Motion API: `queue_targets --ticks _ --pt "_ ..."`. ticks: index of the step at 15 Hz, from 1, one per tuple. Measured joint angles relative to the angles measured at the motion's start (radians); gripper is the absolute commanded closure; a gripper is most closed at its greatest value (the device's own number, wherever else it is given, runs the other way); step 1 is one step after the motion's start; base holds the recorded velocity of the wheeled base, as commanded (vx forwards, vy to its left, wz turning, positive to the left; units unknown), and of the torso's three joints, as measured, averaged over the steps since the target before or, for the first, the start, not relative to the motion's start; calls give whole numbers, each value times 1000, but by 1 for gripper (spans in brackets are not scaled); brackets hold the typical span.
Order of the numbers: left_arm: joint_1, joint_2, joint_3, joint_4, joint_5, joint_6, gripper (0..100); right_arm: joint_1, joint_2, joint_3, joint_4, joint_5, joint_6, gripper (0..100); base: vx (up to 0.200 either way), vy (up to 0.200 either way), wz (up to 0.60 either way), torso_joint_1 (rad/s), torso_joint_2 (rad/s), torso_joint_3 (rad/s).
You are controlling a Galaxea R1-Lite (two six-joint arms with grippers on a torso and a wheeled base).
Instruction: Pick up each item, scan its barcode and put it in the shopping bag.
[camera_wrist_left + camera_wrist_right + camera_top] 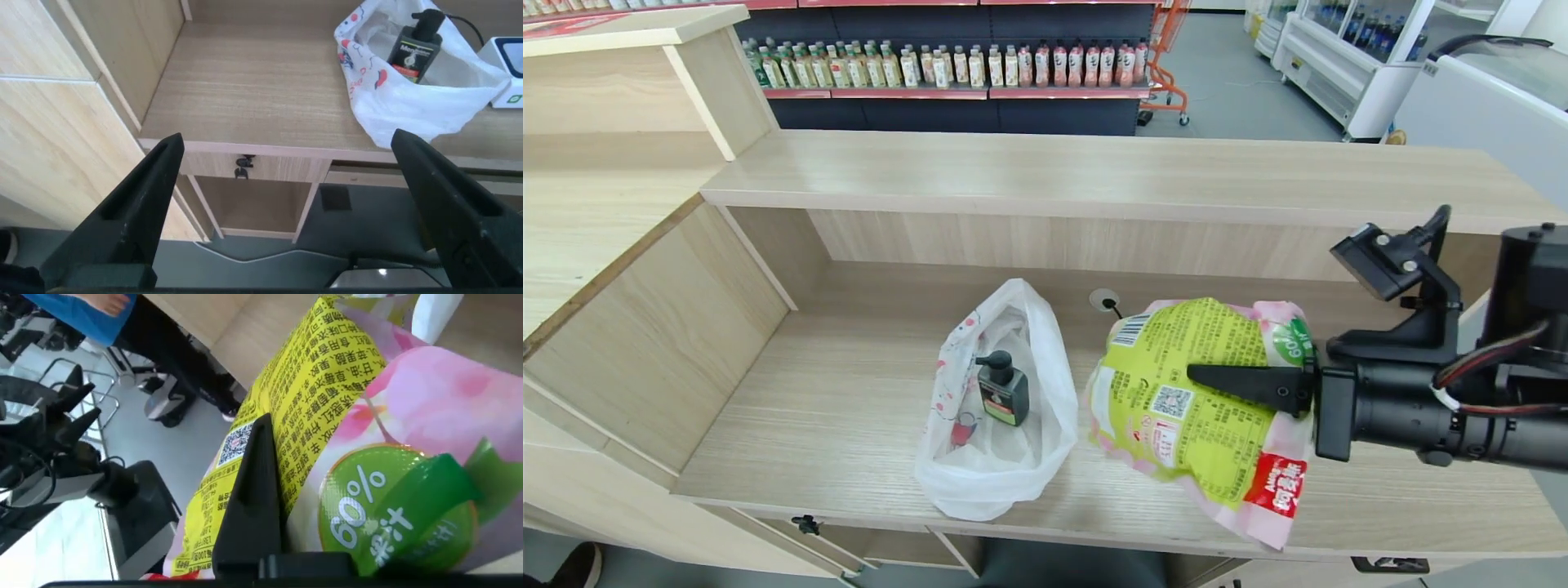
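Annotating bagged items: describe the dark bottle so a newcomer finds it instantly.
On the wooden counter lies a white shopping bag, left of the yellow-green snack pouch held by the right gripper. Inside it sits the pump bottle: dark body, black pump head, the bag's only bottle.

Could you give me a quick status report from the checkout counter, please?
Right gripper shut on snack pouch, barcode facing up. Left gripper open, raised before front edge of counter. Shopping bag open beside pouch, pump bottle inside.
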Motion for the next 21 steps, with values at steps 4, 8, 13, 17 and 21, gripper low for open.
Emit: queue_targets --ticks 4,8,13,17,21 --pt "1 0 0 0 -1 0 0 -29 131 -42 -27 -20 20 100 0 0 0 0 0 0" --pt "1 0 0 0 -1 0 0 -26 210 -51 -94 -46 160 100 0 0 0 0 0 0" --pt "1 0 0 0 0 0 0 -14 320 -50 -178 -39 187 100 0 0 0 0 0 0" --pt "1 0 0 0 0 1 0 14 414 -51 -324 -21 200 100 0 0 0 0 0 0" --pt "1 0 0 0 1 2 0 49 486 -52 -363 -13 208 100 0 0 0 0 0 0"
